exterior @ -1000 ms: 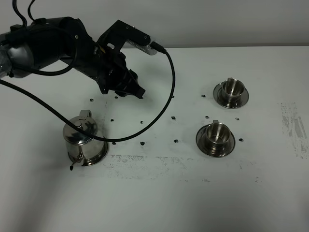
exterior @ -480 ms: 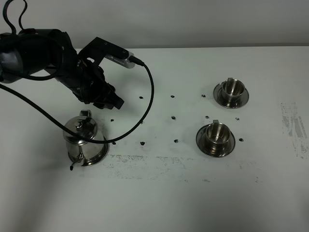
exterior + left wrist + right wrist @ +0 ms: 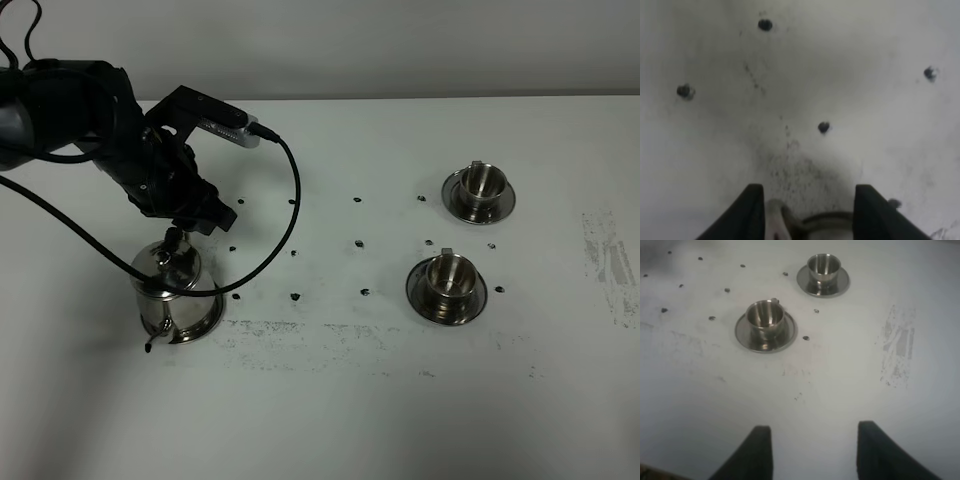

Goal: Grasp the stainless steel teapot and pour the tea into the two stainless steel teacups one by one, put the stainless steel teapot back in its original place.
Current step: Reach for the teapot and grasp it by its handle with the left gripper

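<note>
The stainless steel teapot (image 3: 175, 292) stands at the front left of the table, spout toward the front. My left gripper (image 3: 195, 222) hangs just over its loop handle, open. In the left wrist view the fingers stand apart (image 3: 809, 207) with the teapot's top (image 3: 790, 227) between them, untouched. The two stainless steel teacups stand on saucers at the right: the far one (image 3: 482, 182) and the near one (image 3: 448, 273). The right wrist view shows the near cup (image 3: 765, 316) and the far cup (image 3: 823, 265) ahead of my open, empty right gripper (image 3: 812, 450). No tea shows.
Small dark specks (image 3: 363, 243) dot the white table (image 3: 330, 400) between teapot and cups. A scuffed grey streak (image 3: 300, 335) runs along the front middle and another (image 3: 610, 260) at the right edge. The left arm's black cable (image 3: 285, 210) loops over the table.
My left arm has swung left and down from the table's back middle, so the gripper now sits right above the teapot's handle. The teapot and cups have not moved.
</note>
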